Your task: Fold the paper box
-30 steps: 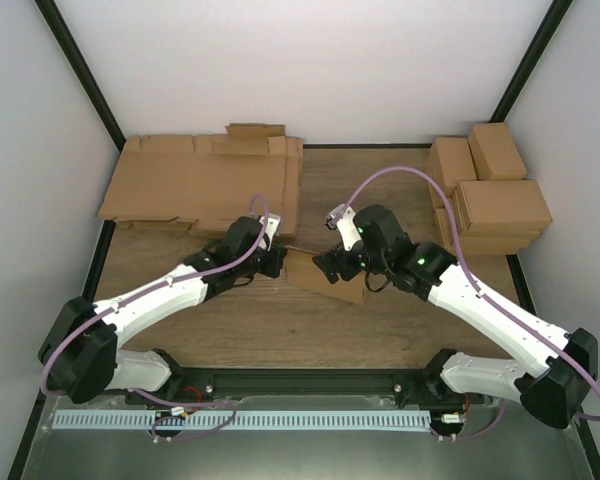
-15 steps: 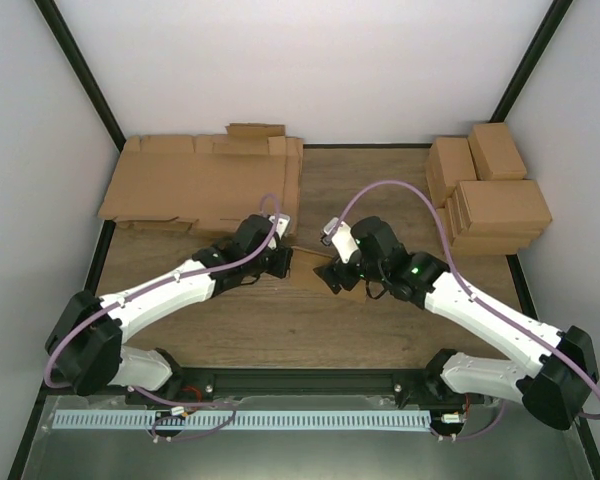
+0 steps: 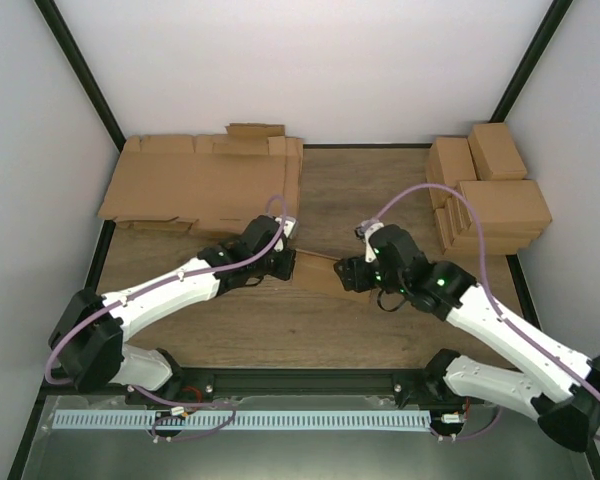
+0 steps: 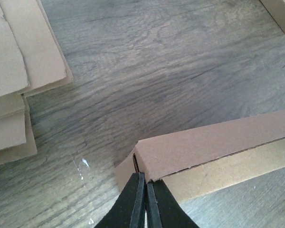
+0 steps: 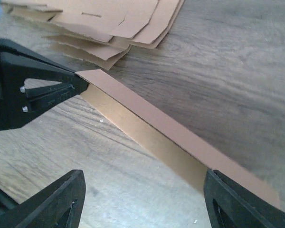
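The paper box point(image 3: 318, 272) is a brown cardboard piece, partly folded, lying mid-table between my two grippers. In the left wrist view it point(image 4: 218, 147) shows a folded long wall with a flap beneath. My left gripper point(image 3: 288, 262) is shut on the box's left end corner point(image 4: 146, 183), with a thin edge pinched between the fingers. My right gripper point(image 3: 348, 275) is open, its fingers wide apart point(image 5: 143, 178). The box's right end point(image 5: 147, 126) reaches to the right finger point(image 5: 242, 202). The left gripper also shows in the right wrist view point(image 5: 38, 95).
A pile of flat brown cardboard sheets point(image 3: 205, 185) lies at the back left, close behind the left gripper point(image 4: 19, 71). Stacked finished closed boxes point(image 3: 490, 195) stand at the back right. Black frame rails border the wooden table point(image 3: 310, 330).
The right gripper has drawn back to the right and its wrist has turned. The left gripper has shifted slightly right, still holding the box. The box still looks about as wide from above.
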Tool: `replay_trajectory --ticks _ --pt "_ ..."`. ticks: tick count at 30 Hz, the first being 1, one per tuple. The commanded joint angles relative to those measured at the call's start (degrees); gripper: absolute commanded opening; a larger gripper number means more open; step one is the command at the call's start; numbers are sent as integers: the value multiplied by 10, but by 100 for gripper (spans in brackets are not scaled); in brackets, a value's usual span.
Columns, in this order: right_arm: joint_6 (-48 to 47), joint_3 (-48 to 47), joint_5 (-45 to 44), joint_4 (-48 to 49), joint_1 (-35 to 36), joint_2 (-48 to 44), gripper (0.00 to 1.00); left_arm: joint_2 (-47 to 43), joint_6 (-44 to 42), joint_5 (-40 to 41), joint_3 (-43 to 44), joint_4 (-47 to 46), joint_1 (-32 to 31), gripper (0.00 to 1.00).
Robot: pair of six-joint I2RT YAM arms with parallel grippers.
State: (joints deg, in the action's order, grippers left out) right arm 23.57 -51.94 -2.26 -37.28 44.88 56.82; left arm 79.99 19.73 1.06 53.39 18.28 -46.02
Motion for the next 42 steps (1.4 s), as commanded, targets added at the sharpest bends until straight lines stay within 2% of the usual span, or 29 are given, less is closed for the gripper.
replay_trajectory --ticks 1,6,12,20,27,33,42 --pt "153 -3 -17 -91 2 -82 69 17 11 -3 5 74 -15 4" --pt "224 33 -27 -118 2 -164 62 19 15 0 7 77 -18 4" --pt "257 60 -71 -154 2 -128 52 18 16 8 14 88 -19 4" --pt "245 66 -134 -138 2 -100 40 15 18 11 10 91 -21 4" --pt "204 74 -170 -81 2 -61 38 17 15 13 14 93 -20 4" --pt "187 69 -207 -57 2 -31 28 15 15 13 15 97 -20 4" --pt "186 71 -245 -70 1 -10 21 17 15 18 23 102 -21 4"
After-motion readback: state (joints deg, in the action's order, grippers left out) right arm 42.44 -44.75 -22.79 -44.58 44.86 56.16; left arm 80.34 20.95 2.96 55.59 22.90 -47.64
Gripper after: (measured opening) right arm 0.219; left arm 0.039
